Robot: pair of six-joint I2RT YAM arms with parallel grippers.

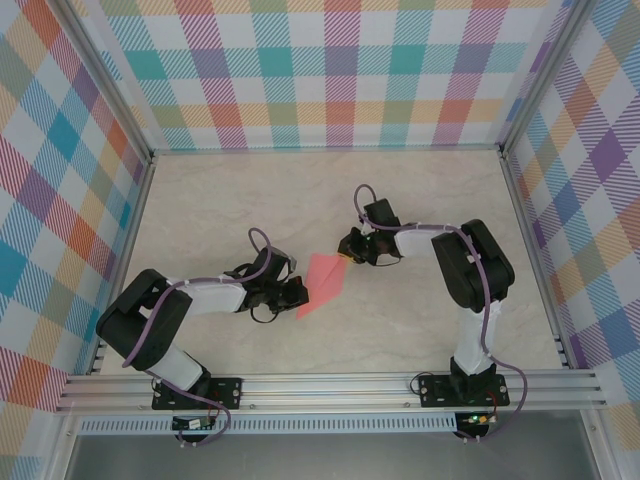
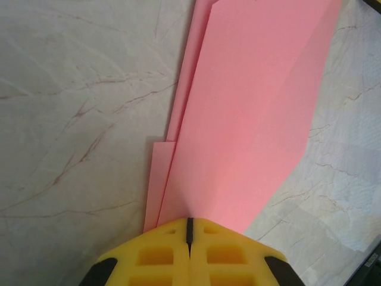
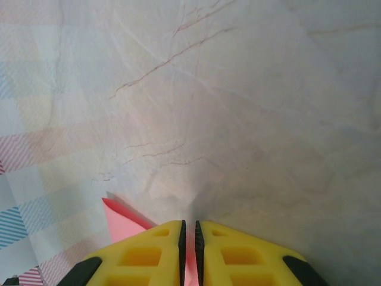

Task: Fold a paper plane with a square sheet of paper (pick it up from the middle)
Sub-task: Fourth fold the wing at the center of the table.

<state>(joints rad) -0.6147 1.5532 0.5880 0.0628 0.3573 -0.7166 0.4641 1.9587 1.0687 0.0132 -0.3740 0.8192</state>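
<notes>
Left gripper (image 2: 189,221) is clamped shut on 1 end of the salmon-pink paper plane (image 1: 322,282), while the right gripper (image 3: 190,223) is slightly open at the opposite end. The plane is between the 2, over the middle of the marbled tabletop (image 1: 300,190).

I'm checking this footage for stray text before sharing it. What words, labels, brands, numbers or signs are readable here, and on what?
None can be read.
The paper plane is plain pink, the yellow fingers are unmarked, and the table and plaid walls carry only pattern.
The small parts at the arm bases are too small to read.
</notes>
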